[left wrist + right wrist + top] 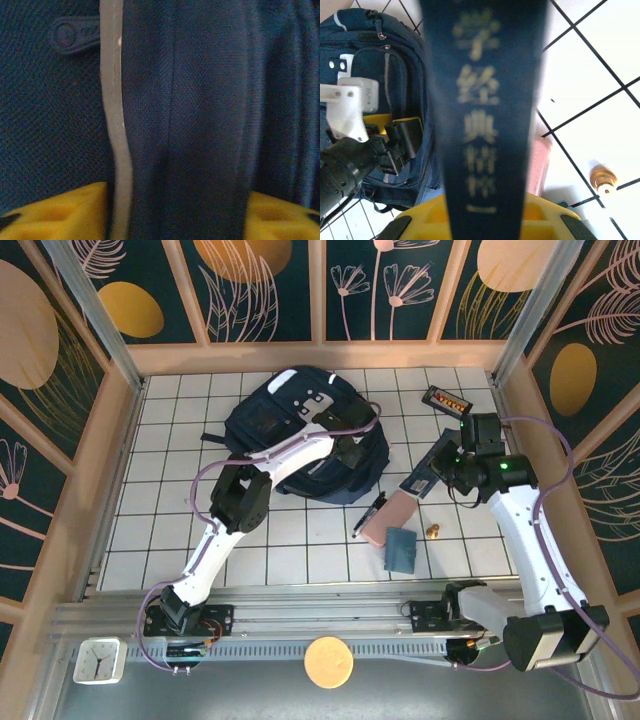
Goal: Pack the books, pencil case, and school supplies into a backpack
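**Navy backpack (290, 430) under the left gripper (352, 452), navy book (485, 100) in the right gripper (442, 471)**

In the overhead view, we see the left arm rise from its base at the lower left and fold at a dark elbow. Its white forearm stretches up and to the right until the wrist sits over the lower right part of the backpack. The backpack lies at the upper middle of the white tiled table (180, 470).

In the left wrist view, yellow fingers (55, 215) stand at the two lower corners. A fold of blue cloth and a pale stripe run between them. We cannot tell whether they are pinching that cloth or merely straddling it.

The right arm climbs from the lower right corner of the overhead frame, bends inward, and points its wrist toward the left at centre right. Its jaws are clamped on the navy book (gold characters run down the cover, blurred by nearness). The book is held tilted, just to the right of the backpack.

Below the book in the overhead frame, the pink pencil case (385, 518) lies slanted on the tiles. The black pen (367, 516) lies just beside it on the left. The teal item (402, 548) is just beside the case's lower end. A small brass object (433, 531) sits near them to the right. A black tray (447, 400) with orange pieces rests toward the upper right, well apart from the backpack.
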Robot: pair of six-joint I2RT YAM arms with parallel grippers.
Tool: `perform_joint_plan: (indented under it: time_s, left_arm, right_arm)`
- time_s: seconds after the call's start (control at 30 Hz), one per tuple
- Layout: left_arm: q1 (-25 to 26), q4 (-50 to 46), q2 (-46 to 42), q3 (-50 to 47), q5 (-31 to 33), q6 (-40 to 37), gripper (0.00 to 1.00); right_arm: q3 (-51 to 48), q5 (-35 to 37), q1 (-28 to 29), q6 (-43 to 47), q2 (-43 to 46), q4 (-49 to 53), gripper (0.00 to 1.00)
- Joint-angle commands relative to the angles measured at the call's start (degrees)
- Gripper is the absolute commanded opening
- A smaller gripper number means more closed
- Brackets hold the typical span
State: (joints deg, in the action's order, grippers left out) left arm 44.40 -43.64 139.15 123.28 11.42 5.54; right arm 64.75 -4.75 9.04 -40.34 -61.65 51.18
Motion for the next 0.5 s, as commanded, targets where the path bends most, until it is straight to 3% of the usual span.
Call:
perform_joint_plan:
  time_s: [0.0, 0.1, 0.13, 0.33, 0.47]
  left_arm:
    - [-0.1, -3.5, 3.3, 2.3, 1.3, 0.9, 0.36]
    - [-0.2, -4.7, 2.3, 2.7, 1.1, 1.6, 0.04]
    - [-0.3, -5.1, 1.6, 2.8, 0.9, 1.9, 0.0]
    - [-3.4, -5.7, -5.9, 2.3, -6.4, 6.5, 0.0]
    - [-5.6, -9.1, -10.3, 7.4, -11.7, 8.3, 0.0]
  right_arm:
    - [0.0, -1.5, -0.4, 1.0, 0.5, -2.7, 0.0]
    - [-0.7, -2.8, -0.4, 1.1, 1.1, -3.8, 0.0]
    - [-1.0, -3.3, -0.3, 1.1, 1.3, -4.2, 0.0]
    - [-3.8, -8.8, -0.3, 0.3, 2.9, -10.0, 0.0]
    - [-6.6, -16.3, -0.1, -1.0, 4.0, -17.8, 0.0]
